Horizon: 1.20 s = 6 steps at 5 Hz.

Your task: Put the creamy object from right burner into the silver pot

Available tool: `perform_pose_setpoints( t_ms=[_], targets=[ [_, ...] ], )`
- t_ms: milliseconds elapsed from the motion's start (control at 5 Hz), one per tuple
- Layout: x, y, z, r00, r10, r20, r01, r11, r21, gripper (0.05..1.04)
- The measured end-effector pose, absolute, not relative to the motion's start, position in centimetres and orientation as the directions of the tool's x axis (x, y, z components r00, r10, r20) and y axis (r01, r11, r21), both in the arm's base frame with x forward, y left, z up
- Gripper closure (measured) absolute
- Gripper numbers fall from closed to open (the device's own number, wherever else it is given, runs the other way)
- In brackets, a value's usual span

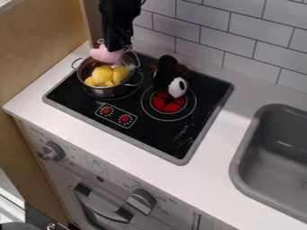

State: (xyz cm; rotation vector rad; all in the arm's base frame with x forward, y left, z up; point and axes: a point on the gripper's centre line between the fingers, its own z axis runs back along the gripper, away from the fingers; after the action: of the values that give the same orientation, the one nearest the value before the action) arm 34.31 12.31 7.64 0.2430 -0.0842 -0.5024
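The gripper [119, 48] was closed on the pale pink toy [106, 55], holding it above the pot's [107, 92] back rim. Released that far back, it could have clipped the rim or rolled off the piled yellow toys [103, 73] onto the stove [69, 95].

Pot [107, 93] on L burner [121, 97]; sink [273, 155] R of stove [153, 134].

The black robot arm [121, 10] comes in from the top edge, on the wall side of the round, shiny silver metal pot [108, 93], its black two-finger gripper [116, 46] hanging steeply down near the pot's back rim.
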Motion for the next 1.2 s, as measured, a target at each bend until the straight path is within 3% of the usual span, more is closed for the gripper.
perform_pose_setpoints(
  t_ms=[200, 400, 1000, 1200],
  targets=[
    [34.4, 12.6, 7.4, 0.868, -0.495, 0.038, 0.469, 0.843, 0.263, 1.011],
    [34.2, 12.6, 6.7, 0.862, -0.506, 0.046, 0.476, 0.836, 0.272, 0.886],
    [32.8, 11.4, 5.6, 0.875, -0.484, 0.033, 0.464, 0.855, 0.233, 0.102],
    [32.1, 10.9, 6.0, 0.885, -0.465, 0.006, 0.454, 0.869, 0.197, 0.084]
  ],
)
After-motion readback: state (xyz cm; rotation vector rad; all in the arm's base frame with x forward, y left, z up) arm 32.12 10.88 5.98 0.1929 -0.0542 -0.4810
